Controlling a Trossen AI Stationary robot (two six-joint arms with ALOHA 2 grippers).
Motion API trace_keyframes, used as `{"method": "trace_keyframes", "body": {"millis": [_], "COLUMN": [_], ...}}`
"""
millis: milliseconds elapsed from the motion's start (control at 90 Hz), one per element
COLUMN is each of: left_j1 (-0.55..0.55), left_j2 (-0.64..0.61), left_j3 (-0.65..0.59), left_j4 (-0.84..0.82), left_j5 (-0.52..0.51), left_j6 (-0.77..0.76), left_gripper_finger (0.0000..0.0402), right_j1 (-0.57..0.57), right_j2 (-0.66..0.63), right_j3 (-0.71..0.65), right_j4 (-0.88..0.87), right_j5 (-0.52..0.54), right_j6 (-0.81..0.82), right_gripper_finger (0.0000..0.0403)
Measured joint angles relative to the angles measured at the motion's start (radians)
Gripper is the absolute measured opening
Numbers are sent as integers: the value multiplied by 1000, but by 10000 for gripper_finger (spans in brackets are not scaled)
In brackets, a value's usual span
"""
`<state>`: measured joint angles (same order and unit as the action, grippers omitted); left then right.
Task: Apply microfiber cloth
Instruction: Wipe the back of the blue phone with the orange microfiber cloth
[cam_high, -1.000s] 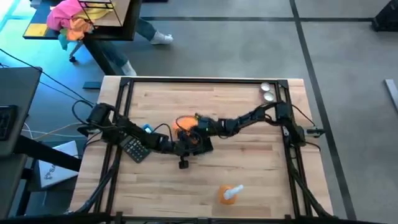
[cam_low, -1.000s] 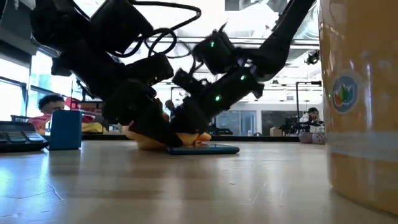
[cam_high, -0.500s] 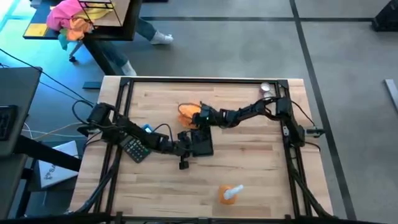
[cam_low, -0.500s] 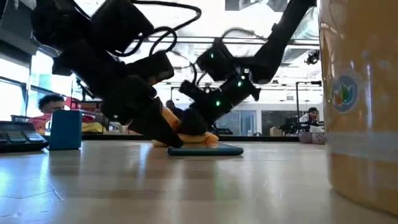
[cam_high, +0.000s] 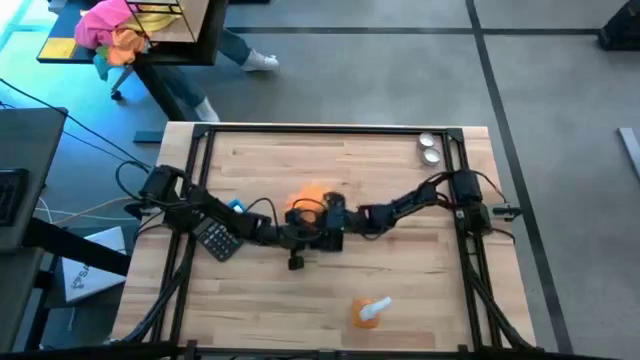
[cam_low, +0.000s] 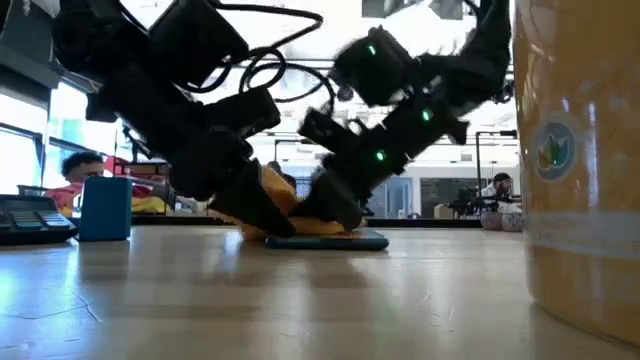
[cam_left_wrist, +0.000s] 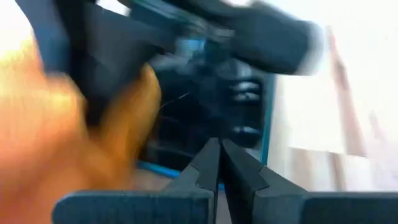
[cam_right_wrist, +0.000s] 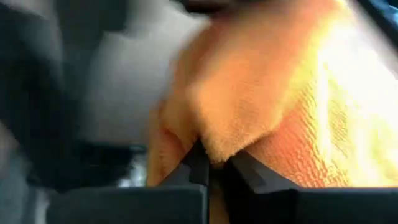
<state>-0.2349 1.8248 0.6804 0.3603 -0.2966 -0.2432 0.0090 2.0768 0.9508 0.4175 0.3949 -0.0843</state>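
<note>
Both grippers are meeting near the middle of the table (cam_high: 400, 270), over a flat dark slab (cam_low: 330, 240) with a blue edge. The right gripper (cam_right_wrist: 211, 163) is pinching the cloth (cam_right_wrist: 267, 106) between its closed fingers, and the cloth is lying bunched on the slab, just beside the left gripper (cam_left_wrist: 219, 163), whose fingers are pressed together on nothing. A calculator (cam_high: 214, 238) is lying by the left arm, and a spray bottle (cam_high: 368, 312) is standing nearer the front edge.
</note>
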Motion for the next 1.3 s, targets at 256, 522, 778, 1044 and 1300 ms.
{"method": "trace_keyframes", "body": {"millis": [256, 522, 778, 1044, 1300], "left_j1": [5, 6, 17, 23, 49], "left_j2": [0, 0, 1, 1, 0], "left_j3": [0, 0, 0, 0, 0], "left_j4": [-1, 9, 26, 2, 0], "left_j5": [-3, 34, -11, -41, -24], "left_j6": [-17, -21, -25, -55, -51], "left_gripper_finger": [0, 0, 0, 0, 0], "right_j1": [-114, 20, 129, 40, 37], "right_j2": [-99, -143, -139, -178, -290], "right_j3": [-219, -341, -287, -389, -520], "right_j4": [154, 369, 308, 224, 186], "right_j5": [66, -112, -184, 147, 276], "right_j6": [175, 181, 180, 371, 554], "right_gripper_finger": [0, 0, 0, 0, 0]}}
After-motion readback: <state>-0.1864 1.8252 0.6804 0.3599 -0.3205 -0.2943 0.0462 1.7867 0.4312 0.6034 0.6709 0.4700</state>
